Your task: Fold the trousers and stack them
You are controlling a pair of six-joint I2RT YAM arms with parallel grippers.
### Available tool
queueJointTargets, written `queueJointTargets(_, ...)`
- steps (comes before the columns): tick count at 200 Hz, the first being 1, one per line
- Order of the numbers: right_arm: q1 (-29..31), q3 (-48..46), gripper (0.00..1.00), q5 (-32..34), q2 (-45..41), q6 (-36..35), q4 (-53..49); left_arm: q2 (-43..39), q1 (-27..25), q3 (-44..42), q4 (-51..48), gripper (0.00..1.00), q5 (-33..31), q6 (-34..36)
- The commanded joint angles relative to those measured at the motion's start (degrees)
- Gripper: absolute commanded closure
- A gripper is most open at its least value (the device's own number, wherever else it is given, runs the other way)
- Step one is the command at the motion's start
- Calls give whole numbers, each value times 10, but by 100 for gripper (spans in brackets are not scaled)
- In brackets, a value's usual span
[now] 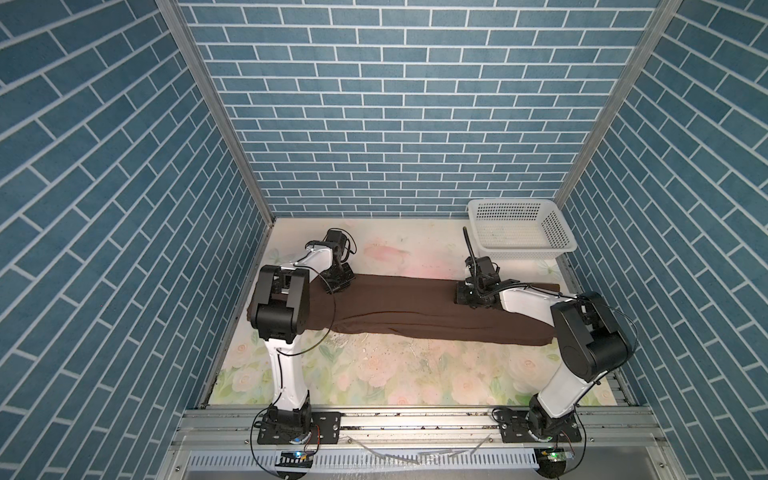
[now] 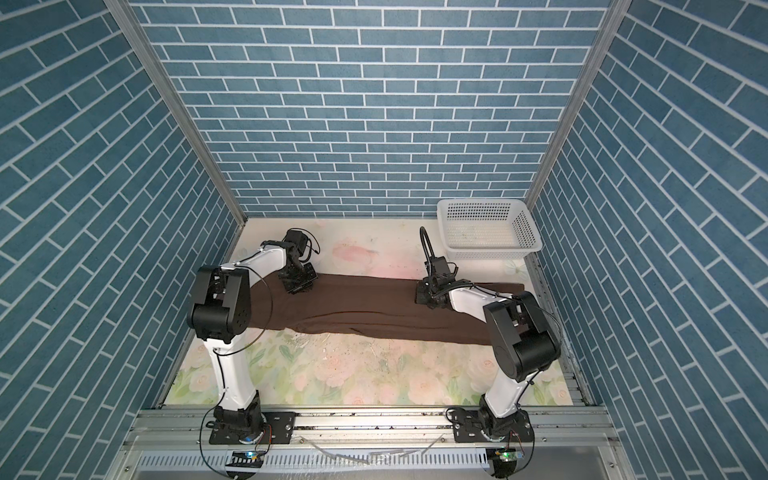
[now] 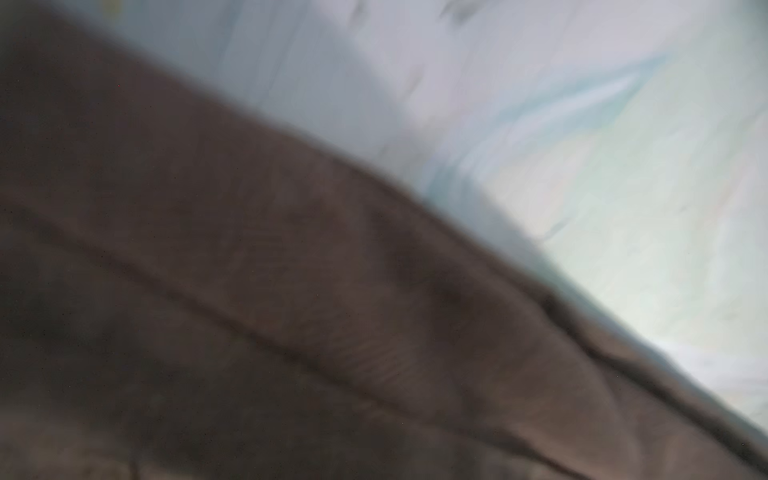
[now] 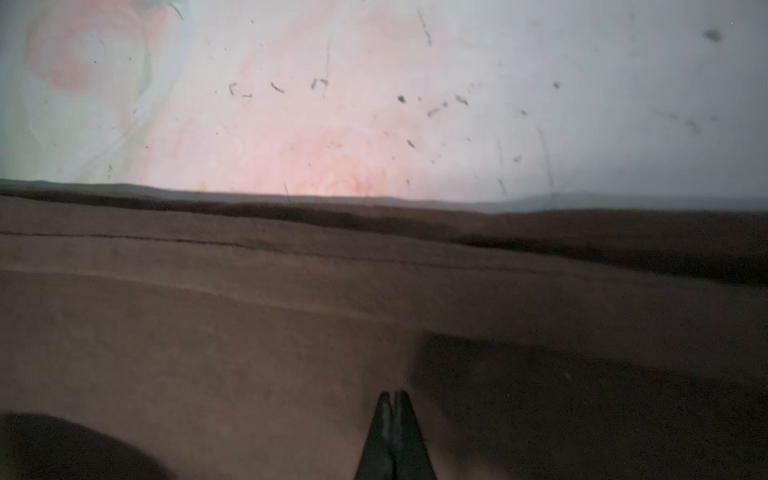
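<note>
Tabletop (image 1: 374, 374) of pale floral print bearing dark chocolate-brown soft fabric trousers (image 1: 395, 303) stretched across its middle, white perforated plastic basket (image 1: 528, 252) at far right corner, left gripper (image 1: 338, 284) down on their left end, opening impossible to tell, right gripper (image 4: 392, 401) closed tight atop their right part.

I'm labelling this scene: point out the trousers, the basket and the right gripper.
trousers (image 1: 395, 307), in a top view, middle of the cloth.
basket (image 1: 528, 253), in a top view, front wall.
right gripper (image 4: 391, 397), right wrist view, between the shut fingertips.
</note>
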Motion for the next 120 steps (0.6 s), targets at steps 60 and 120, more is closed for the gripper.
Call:
queueJointTargets(60, -1, 207, 100, -2, 129, -15, -76, 148, 24, 217, -59, 85, 66, 19)
queueJointTargets(120, -1, 224, 100, 5, 102, -11, -102, 68, 60, 176, -62, 84, 75, 22)
